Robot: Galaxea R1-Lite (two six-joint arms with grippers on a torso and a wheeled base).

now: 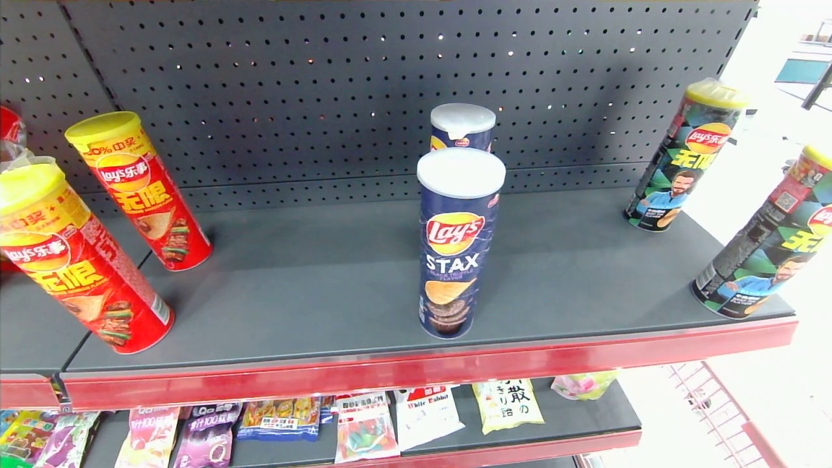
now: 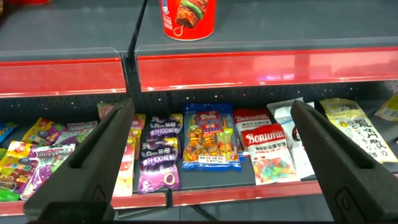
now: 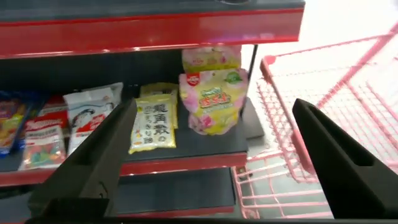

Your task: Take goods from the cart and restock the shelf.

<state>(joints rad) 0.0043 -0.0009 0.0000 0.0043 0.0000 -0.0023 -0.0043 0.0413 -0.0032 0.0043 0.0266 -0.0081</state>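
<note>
On the upper grey shelf (image 1: 325,292) stand two blue chip cans, one at the front (image 1: 457,244) and one behind it (image 1: 462,127). Two red cans (image 1: 146,188) (image 1: 71,260) stand at the left, two dark green cans (image 1: 689,156) (image 1: 767,247) at the right. My left gripper (image 2: 211,155) is open and holds nothing; it faces the lower shelf's candy bags (image 2: 211,137), below a red can (image 2: 188,18). My right gripper (image 3: 211,155) is open too, before snack bags (image 3: 211,93) and beside the pink wire cart (image 3: 329,118).
A perforated dark back panel (image 1: 325,84) closes the upper shelf. Red price rails (image 1: 416,367) edge both shelves. The lower shelf (image 1: 572,416) carries several flat snack bags. The pink cart (image 1: 715,409) stands at the lower right, beside the shelf end.
</note>
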